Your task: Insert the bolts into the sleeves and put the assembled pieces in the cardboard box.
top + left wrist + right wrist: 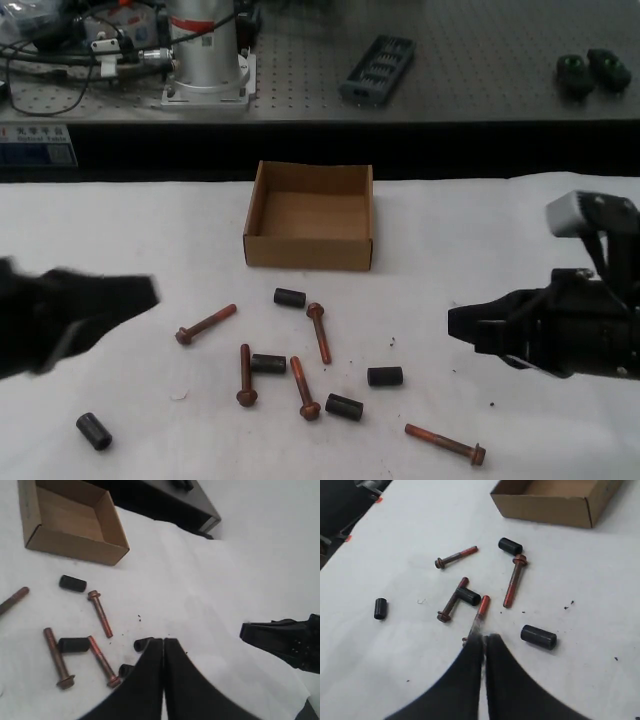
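Several rusty orange bolts (319, 332) and short black sleeves (290, 297) lie scattered on the white cloth in front of the open cardboard box (310, 243). None of the bolts sits inside a sleeve. My left gripper (148, 291) hovers at the left of the pile, shut and holding nothing; its own view shows the closed fingertips (164, 642) above a sleeve (142, 643). My right gripper (452, 326) hangs at the right of the pile, also shut with nothing in it (484, 639), over a bolt (481, 607) and near a sleeve (538, 637). The box (545, 505) holds nothing.
One sleeve (94, 431) lies apart at the front left and one bolt (445, 443) at the front right. Behind the cloth is a dark bench with a metal post (205, 50), cables and a black tray (377, 68).
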You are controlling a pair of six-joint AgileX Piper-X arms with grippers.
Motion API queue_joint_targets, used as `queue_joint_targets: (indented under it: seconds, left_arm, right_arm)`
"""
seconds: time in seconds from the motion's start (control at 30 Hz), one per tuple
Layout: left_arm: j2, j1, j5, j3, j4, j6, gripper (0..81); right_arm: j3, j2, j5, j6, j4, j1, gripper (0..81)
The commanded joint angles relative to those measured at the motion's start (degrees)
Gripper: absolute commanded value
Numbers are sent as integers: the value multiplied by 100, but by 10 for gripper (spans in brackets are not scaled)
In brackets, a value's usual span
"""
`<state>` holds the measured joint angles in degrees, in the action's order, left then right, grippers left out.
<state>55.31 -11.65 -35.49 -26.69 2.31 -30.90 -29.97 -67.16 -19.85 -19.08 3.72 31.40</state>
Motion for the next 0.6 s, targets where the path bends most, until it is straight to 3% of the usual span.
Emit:
queue_joint_targets:
  seconds: [0.0, 0.13, 0.23, 0.4, 0.57]
  left_arm:
    - [775, -633, 596, -606, -70, 139, 6]
    - [1711, -1407, 1505, -1272, -70, -173, 6]
    - [2338, -1728, 1792, -1649, -70, -574, 6]
    - [3206, -1985, 1986, -2155, 135, -964, 6]
    - [3834, -2109, 2086, -2877, 881, -971, 7]
  right_arm:
    - [-245, -73, 386, 386, 420, 1, 45]
    - [-389, -73, 733, 624, 898, -169, 45]
    - [-395, -73, 731, 580, 1148, -451, 45]
    - [-395, -73, 569, 582, 1356, -918, 45]
    - [-395, -73, 341, 582, 1490, -999, 45]
